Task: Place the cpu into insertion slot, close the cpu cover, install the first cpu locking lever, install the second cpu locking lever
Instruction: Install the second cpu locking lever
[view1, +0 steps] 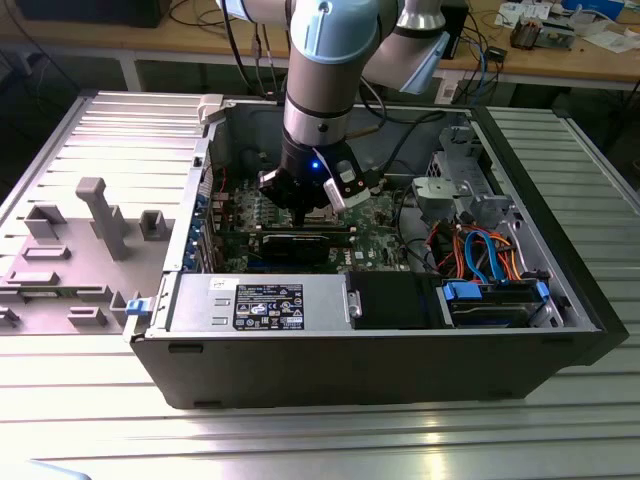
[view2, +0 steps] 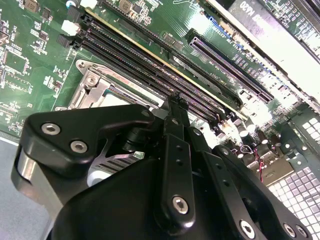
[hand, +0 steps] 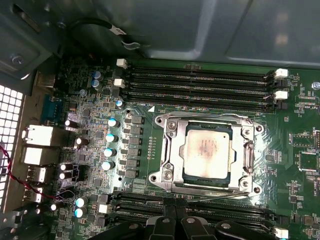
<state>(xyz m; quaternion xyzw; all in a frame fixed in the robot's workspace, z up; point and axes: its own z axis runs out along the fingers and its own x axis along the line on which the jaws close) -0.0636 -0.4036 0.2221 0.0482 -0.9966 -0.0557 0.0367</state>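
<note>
Down inside the open computer case, the gripper hung low over the green motherboard, its black fingers pressed together with nothing between them. The first wrist view showed those fingertips meeting at a row of memory slots, just short of the socket. Beyond them lay the insertion slot with the cpu already seated in it, lying flat, its silver-grey top facing up and its edges square to the socket's metal rim. The chip was close to square, so I could not pick out a long axis. The cpu cover lay down around it, framing the chip through its cut-out. Whether the levers were latched I could not tell. The chip sat just beyond the fingertips, apart from them and untouched. Farther on ran another bank of memory slots, and past those the grey case wall.

The second wrist view looked past the black finger linkage and caught just a corner of the socket frame, the chip hidden behind the gripper. From the exterior view, the arm plunged straight into the case, hiding the socket, with the power supply nearest me.
</note>
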